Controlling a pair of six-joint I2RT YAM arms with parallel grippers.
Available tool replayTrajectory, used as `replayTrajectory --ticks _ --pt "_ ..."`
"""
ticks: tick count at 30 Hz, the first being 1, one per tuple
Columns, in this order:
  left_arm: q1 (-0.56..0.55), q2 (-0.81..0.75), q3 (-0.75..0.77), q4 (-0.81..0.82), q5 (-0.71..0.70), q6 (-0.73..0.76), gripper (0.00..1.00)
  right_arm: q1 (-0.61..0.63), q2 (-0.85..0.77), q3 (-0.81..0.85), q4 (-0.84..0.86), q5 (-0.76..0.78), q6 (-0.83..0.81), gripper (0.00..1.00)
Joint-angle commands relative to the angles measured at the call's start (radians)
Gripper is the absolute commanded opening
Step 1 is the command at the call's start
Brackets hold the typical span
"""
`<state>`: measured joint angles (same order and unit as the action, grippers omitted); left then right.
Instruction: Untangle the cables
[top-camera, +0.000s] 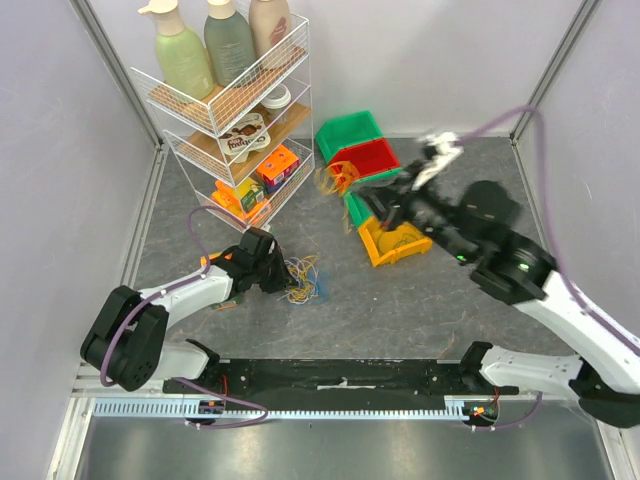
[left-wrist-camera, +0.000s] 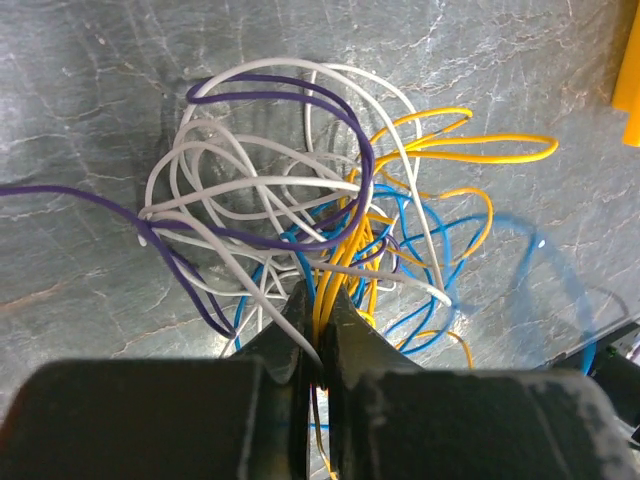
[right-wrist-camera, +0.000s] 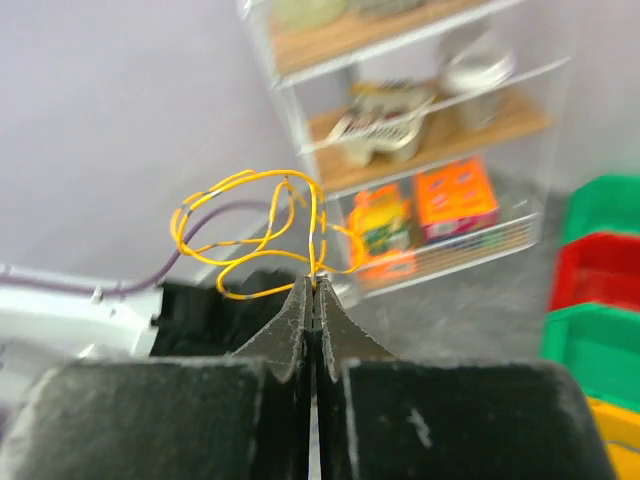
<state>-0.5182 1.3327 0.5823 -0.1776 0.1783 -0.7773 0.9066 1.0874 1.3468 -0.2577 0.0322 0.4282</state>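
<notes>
The cables (top-camera: 303, 280) lie in a loose tangle on the grey tabletop, left of centre. In the left wrist view the tangle (left-wrist-camera: 300, 200) shows white, purple, blue and yellow strands looped through one another. My left gripper (top-camera: 272, 268) is down at the tangle's left side. Its jaws (left-wrist-camera: 321, 312) are pinched on a few yellow strands, and a white strand crosses the left finger. My right gripper (top-camera: 375, 200) is raised over the bins and shut on a separate yellow cable (right-wrist-camera: 250, 228). That cable stands up from the fingertips (right-wrist-camera: 313, 285) as a small coil (top-camera: 338, 178).
A white wire rack (top-camera: 240, 110) with bottles, a cup and snack boxes stands at the back left. Green and red bins (top-camera: 360, 145) and a yellow bin (top-camera: 395, 242) sit at the centre back, under the right arm. A yellow bin edge (left-wrist-camera: 630, 80) lies right of the tangle.
</notes>
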Motion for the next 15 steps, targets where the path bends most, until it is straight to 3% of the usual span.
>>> replayTrajectory --ticks 1,4,8,11,13,15 --pt "0.006 -0.012 -0.004 -0.014 -0.057 0.016 0.02 0.002 -0.101 0.058 -0.121 0.382 -0.14 0.0" --pt "0.006 -0.033 -0.004 -0.033 -0.076 0.019 0.02 0.002 -0.1 0.026 -0.166 0.644 -0.203 0.0" --pt "0.007 -0.07 -0.013 -0.037 -0.074 0.019 0.02 -0.002 -0.057 -0.066 -0.155 0.742 -0.243 0.0" --pt "0.007 -0.102 -0.021 -0.03 -0.071 0.018 0.02 -0.055 -0.02 -0.106 -0.13 0.648 -0.224 0.0" --pt "0.006 -0.116 -0.019 -0.028 -0.054 0.021 0.02 -0.113 -0.012 -0.135 -0.104 0.472 -0.207 0.0" --pt "0.007 -0.125 -0.013 -0.025 -0.01 0.042 0.11 -0.165 -0.02 -0.176 -0.06 0.25 -0.215 0.0"
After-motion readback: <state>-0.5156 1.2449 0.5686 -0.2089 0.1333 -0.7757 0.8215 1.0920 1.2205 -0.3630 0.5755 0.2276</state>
